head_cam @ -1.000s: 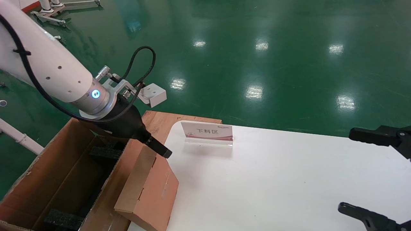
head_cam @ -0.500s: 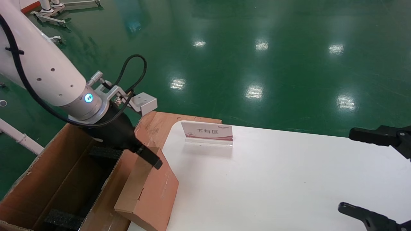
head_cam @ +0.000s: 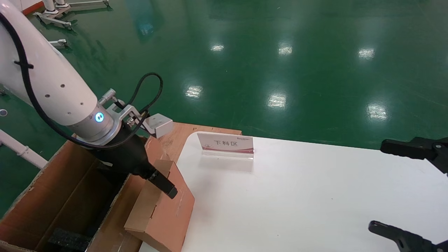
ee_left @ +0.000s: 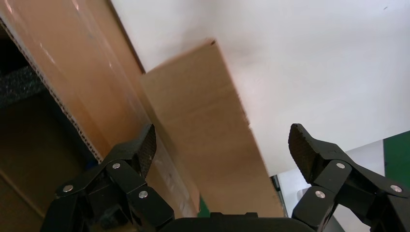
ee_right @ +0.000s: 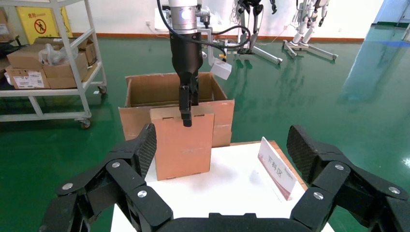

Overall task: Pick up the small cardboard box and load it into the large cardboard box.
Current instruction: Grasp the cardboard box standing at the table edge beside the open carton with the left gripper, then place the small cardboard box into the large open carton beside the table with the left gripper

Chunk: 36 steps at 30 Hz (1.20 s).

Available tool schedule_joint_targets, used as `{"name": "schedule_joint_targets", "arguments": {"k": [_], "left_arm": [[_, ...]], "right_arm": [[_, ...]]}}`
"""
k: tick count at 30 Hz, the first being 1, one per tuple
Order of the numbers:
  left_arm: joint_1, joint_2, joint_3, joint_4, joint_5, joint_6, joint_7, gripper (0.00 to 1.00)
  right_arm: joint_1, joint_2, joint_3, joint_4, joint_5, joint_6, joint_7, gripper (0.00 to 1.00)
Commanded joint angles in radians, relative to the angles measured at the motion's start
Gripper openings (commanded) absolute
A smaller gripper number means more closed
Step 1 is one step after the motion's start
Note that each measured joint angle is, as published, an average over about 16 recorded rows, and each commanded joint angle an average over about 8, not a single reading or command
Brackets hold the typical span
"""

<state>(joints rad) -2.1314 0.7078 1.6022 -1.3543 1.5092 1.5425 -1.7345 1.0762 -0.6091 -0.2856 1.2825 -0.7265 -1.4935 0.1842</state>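
Head view: left gripper (head_cam: 164, 184) sits at the top edge of the small box (head_cam: 164, 213), one finger (head_cam: 167, 186) lying over the reddish face. The box is tilted, leaning against the near wall of the big box (head_cam: 52, 189), its lower end reaching the white table (head_cam: 297, 196). A black foam block (head_cam: 68, 239) lies inside the big box, below and behind the gripper. A sign card (head_cam: 226, 144) stands on the table well beyond the gripper, to its right. Right gripper (head_cam: 413, 190) is parked at the far right over the table, jaws wide open, holding nothing. Left wrist view: left gripper (ee_left: 220, 145) is spread wide, and the small box (ee_left: 212, 140) runs between the fingers (ee_left: 144, 145) without either pad touching it; nothing is gripped. The big box (ee_left: 72, 72) wall is just beside one finger, and the white table (ee_left: 314, 63) fills the far side. Right wrist view: right gripper (ee_right: 220, 145) is wide open and empty. Straight ahead, well apart, the small box (ee_right: 183, 142) stands almost upright on the table (ee_right: 227, 188) edge, leaning on the big box (ee_right: 145, 92) behind it. The left gripper (ee_right: 186, 116) comes down from above onto its top edge. The sign card (ee_right: 276, 166) is near the right finger (ee_right: 304, 145). A shelf rack (ee_right: 48, 63) stands in the background.
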Motion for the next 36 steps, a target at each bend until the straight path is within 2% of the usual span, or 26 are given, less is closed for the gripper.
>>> {"name": "schedule_joint_targets", "arguments": {"k": [1, 8, 9, 10, 16, 17, 18, 36], "left_arm": [[0.0, 0.001, 0.014, 0.0, -0.003, -0.001, -0.001, 1.0], [0.0, 0.005, 0.049, 0.0, 0.0, -0.006, -0.004, 1.0], [0.0, 0.005, 0.051, 0.001, -0.001, -0.007, -0.005, 1.0], [0.001, 0.006, 0.053, 0.001, -0.002, -0.008, -0.005, 0.9], [0.001, 0.006, 0.051, 0.001, -0.001, -0.009, -0.005, 0.15], [0.001, 0.006, 0.05, 0.001, -0.001, -0.009, -0.005, 0.03], [0.001, 0.006, 0.05, 0.001, -0.001, -0.008, -0.005, 0.0], [0.001, 0.005, 0.042, 0.001, 0.002, -0.006, -0.003, 0.0]], "right_arm": [[0.0, 0.0, 0.0, 0.0, 0.0, 0.0, 0.0, 1.0], [0.0, 0.0, 0.0, 0.0, 0.0, 0.0, 0.0, 1.0], [0.0, 0.0, 0.0, 0.0, 0.0, 0.0, 0.0, 0.92], [0.0, 0.0, 0.0, 0.0, 0.0, 0.001, 0.0, 0.8], [0.0, 0.0, 0.0, 0.0, 0.001, 0.001, 0.0, 0.05], [0.0, 0.0, 0.0, 0.0, 0.001, 0.001, 0.0, 0.0], [0.0, 0.0, 0.0, 0.0, 0.001, 0.001, 0.0, 0.0], [0.0, 0.0, 0.0, 0.0, 0.001, 0.0, 0.0, 0.0]]}}
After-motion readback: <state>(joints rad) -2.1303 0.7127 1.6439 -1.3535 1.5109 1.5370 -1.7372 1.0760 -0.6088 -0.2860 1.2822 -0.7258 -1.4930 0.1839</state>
